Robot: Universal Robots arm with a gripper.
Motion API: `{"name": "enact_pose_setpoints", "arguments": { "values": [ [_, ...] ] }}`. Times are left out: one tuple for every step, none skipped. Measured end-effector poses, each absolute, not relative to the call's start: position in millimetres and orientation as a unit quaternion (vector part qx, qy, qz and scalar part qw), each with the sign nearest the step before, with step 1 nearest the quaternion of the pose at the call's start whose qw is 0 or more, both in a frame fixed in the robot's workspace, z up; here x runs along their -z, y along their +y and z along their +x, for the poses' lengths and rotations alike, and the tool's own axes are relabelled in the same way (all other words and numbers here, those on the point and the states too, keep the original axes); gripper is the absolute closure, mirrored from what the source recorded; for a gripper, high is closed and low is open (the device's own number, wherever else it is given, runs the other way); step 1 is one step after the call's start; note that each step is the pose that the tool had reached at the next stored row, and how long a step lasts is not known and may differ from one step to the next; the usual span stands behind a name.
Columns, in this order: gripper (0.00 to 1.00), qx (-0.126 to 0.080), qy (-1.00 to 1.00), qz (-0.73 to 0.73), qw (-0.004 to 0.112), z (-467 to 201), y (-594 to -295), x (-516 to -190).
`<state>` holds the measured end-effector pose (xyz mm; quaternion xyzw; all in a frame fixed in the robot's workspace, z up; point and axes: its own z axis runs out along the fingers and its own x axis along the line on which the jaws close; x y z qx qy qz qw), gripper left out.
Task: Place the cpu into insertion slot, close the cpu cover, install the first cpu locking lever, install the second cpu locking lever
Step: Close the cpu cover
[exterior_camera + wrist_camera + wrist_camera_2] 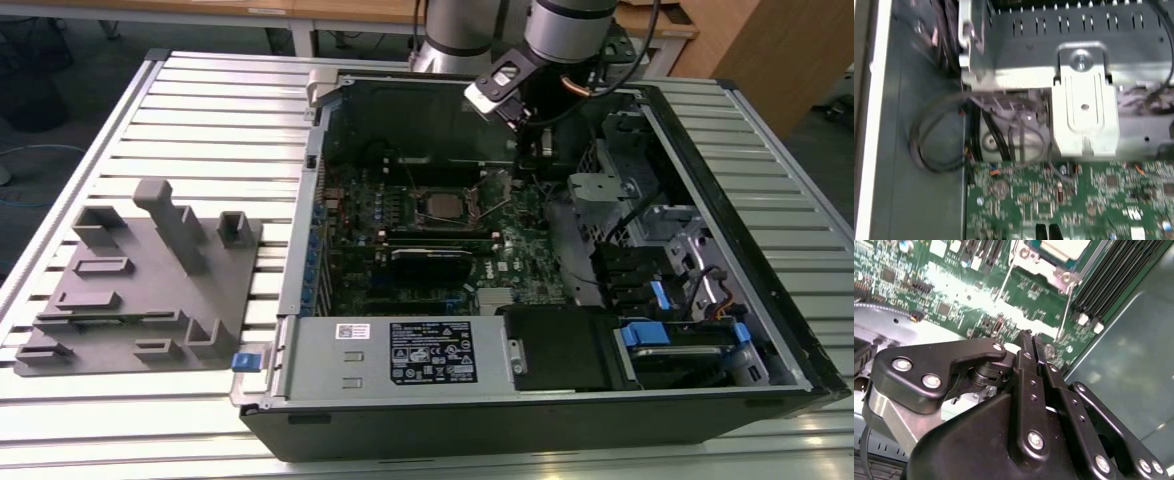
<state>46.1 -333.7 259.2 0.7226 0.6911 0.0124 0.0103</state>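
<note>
The cpu (442,205) lies in the insertion slot (418,215) on the green motherboard, its pale metal top also seen in the second wrist view (1064,246). The silver cpu cover (1046,267) frames it and seems to lie flat. Two thin wire locking levers (1003,284) (1067,302) stick out from the socket's corners toward my gripper. In the exterior view my gripper (523,170) hangs just to the right of the socket, above the board. Its black fingers (1026,347) are nearly closed with a narrow gap between them; their tips (1041,232) show over the board's edge.
The open computer case (304,260) lies on a slatted metal table. A silver labelled power supply (427,352) sits at the near side, drive cages and cables (654,260) at the exterior view's right. A grey fixture block (134,290) stands left of the case. Memory slots (1114,285) flank the socket.
</note>
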Motion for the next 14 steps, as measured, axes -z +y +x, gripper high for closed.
{"name": "enact_pose_setpoints", "arguments": {
  "values": [
    [0.84,-0.012,0.691,0.723,0.01,48.4,-333.7,-259.2],
    [0.84,-0.012,0.691,0.723,0.01,50.5,-333.7,-259.2],
    [0.84,-0.013,0.691,0.723,0.01,52.0,-333.7,-259.1],
    [0.84,-0.013,0.691,0.723,0.01,53.2,-333.7,-258.9],
    [0.84,-0.012,0.691,0.723,0.01,54.2,-333.7,-258.3],
    [0.84,-0.012,0.691,0.723,0.01,54.5,-333.7,-256.9],
    [0.84,-0.012,0.691,0.723,0.01,54.5,-333.8,-255.1],
    [0.84,-0.012,0.691,0.723,0.01,54.5,-333.8,-253.3],
    [0.84,-0.012,0.691,0.723,0.01,54.6,-333.7,-251.5],
    [0.84,-0.012,0.691,0.723,0.01,54.6,-333.7,-249.6],
    [0.84,-0.012,0.691,0.723,0.01,54.6,-333.7,-247.7],
    [0.84,-0.012,0.691,0.723,0.01,54.7,-333.7,-245.9],
    [0.84,-0.012,0.691,0.723,0.01,54.6,-333.7,-244.1],
    [0.84,-0.012,0.691,0.723,0.01,54.7,-333.7,-242.3]
  ]
}}
